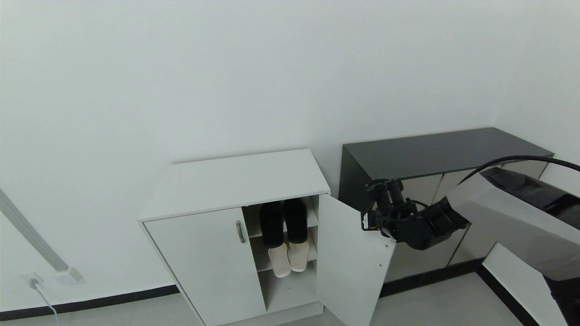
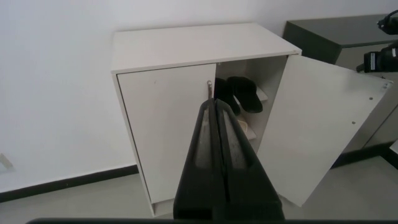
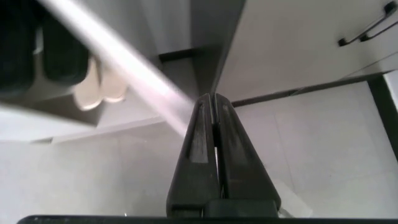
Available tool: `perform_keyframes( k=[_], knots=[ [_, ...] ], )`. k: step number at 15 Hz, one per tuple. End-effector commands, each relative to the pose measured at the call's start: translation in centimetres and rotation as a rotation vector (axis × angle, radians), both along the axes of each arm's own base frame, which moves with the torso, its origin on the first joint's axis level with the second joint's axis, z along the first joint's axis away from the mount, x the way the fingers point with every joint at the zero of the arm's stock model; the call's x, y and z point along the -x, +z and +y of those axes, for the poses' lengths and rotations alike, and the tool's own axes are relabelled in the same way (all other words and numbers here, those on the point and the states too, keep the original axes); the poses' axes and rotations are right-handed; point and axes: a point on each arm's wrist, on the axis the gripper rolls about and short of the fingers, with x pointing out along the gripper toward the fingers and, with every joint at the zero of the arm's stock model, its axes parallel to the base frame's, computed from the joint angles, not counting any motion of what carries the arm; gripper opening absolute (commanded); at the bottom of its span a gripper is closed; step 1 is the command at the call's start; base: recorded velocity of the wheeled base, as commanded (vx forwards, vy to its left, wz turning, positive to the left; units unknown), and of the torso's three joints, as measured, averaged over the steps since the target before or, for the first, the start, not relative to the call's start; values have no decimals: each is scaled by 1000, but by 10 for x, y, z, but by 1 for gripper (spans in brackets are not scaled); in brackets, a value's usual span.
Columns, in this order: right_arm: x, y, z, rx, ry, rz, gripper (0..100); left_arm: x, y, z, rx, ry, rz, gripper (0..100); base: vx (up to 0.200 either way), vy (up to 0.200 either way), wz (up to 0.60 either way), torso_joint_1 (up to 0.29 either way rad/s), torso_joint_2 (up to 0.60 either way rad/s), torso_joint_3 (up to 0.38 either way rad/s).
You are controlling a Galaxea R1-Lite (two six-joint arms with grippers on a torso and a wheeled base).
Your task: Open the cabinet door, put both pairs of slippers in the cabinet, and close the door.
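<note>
A: Two pairs sit inside the cabinet (image 1: 235, 181) already?
B: Yes. Its right door (image 1: 351, 267) stands open, with the black slippers (image 1: 284, 222) above the white slippers (image 1: 288, 258).
A: What's left?
B: Closing it, I judge. The right pincer (image 3: 215, 99), pressed together, is at the door's edge. The left pincer (image 2: 213, 106) is pressed together too.

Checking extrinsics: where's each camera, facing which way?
Head view: on the head, angled down at the white cabinet and open door; right arm at right.
Left wrist view: left wrist, facing the cabinet front; shut left gripper in foreground.
Right wrist view: right wrist, beside the door edge; shut right gripper in foreground.
All three share the black slippers.
</note>
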Motion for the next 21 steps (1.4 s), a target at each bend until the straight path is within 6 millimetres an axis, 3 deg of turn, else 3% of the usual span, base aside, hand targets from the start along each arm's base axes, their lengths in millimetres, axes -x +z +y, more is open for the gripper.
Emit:
perform_keyframes(
  k=[1,5,9,14,18,21],
  knots=[
    [24,14,18,-4,57,-6,0,0,0,0,0,0,1,0,0,0,0,0,0,0],
    [63,32,47,-35,146,-12,0,0,0,0,3,2,1,0,0,0,0,0,0,0],
    [76,44,47,-45,164,-21,0,0,0,0,3,2,1,0,0,0,0,0,0,0],
    [64,33,34,-36,123,-2,0,0,0,0,3,2,1,0,0,0,0,0,0,0],
    [44,17,23,-32,77,-2,0,0,0,0,5,3,1,0,0,0,0,0,0,0],
    [22,11,2,-34,9,-10,0,0,0,0,5,3,1,0,0,0,0,0,0,0]
  ],
)
